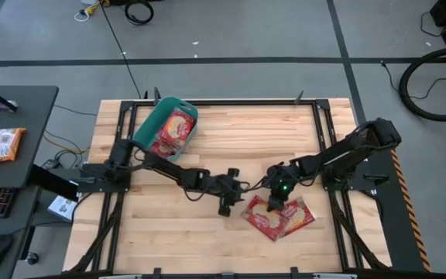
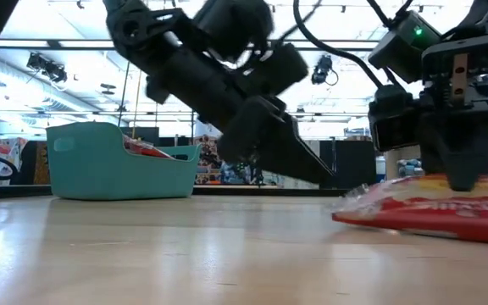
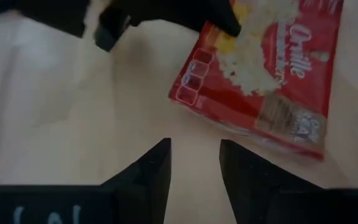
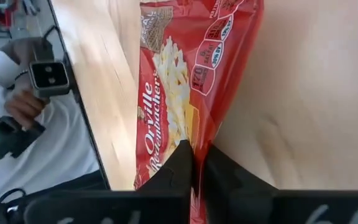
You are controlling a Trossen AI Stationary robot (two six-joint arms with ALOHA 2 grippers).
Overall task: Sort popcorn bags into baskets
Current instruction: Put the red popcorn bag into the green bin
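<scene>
Flat red popcorn bags overlap mid-table; right gripper pinches one's edge, left gripper open beside, teal plastic tub well apart

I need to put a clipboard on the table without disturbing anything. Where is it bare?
Bare wood lies along the far edge between the teal basket and the right arm, and the near-left corner below the left gripper. It is crowded mid-table, where the right gripper pinches one of the popcorn bags.
</scene>
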